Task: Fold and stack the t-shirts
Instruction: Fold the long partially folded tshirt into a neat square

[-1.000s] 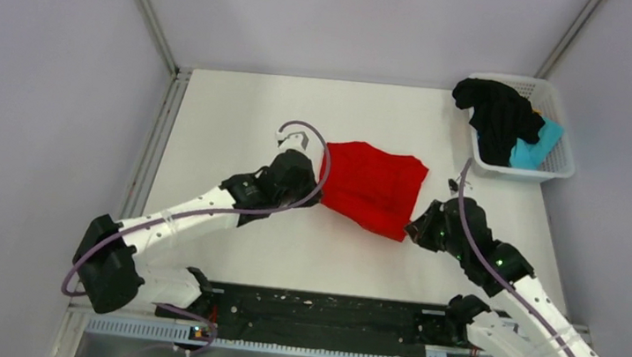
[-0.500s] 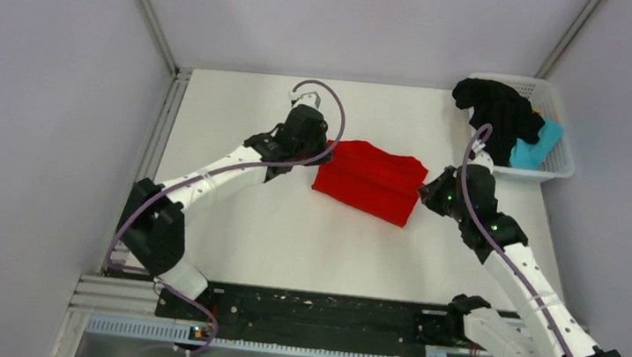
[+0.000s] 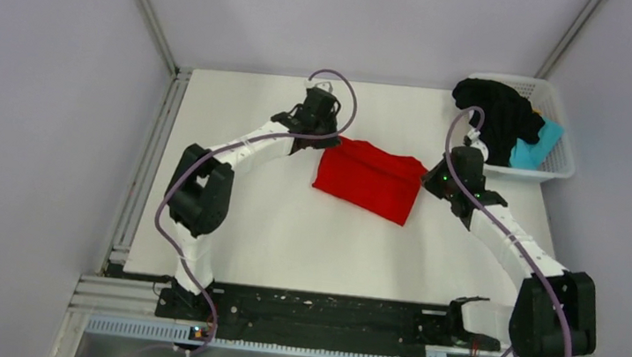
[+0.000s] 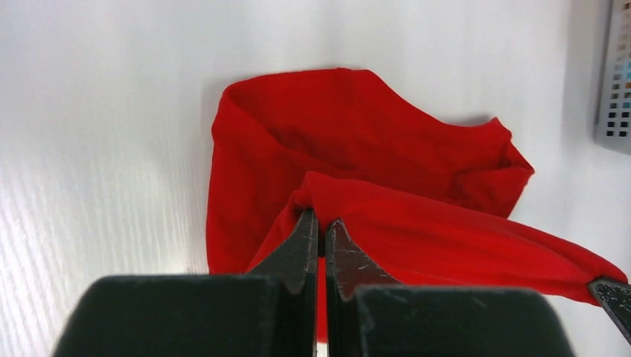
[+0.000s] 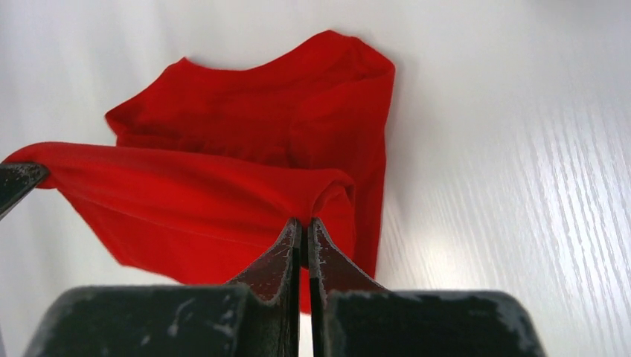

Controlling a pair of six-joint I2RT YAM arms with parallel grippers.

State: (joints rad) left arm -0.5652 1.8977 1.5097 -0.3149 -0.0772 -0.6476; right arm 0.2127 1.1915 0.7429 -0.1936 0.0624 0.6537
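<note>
Holding the red t-shirt point(image 3: 370, 182) by one lifted edge, the left tool point(image 4: 321, 223) and the right tool point(image 5: 303, 227) are each clamped on a corner of cloth, with the edge stretched between them above the layer below. The shirt lies part-folded on the far half of the desk point(image 3: 288, 238), nearer its right edge than its left.

Each pinch looks thin, so tension between the arms could pull a corner free and drop the fold crooked. Carrying the edge too far would likely drag the lower layer across the smooth desk and bunch it. Uneven release would skew the rectangle.

The right arm also works close to the white basket point(image 3: 552, 172) at the far right corner, where the black t-shirt point(image 3: 496, 113) hangs over the rim beside the teal t-shirt point(image 3: 532, 152); a swing there might snag it.
</note>
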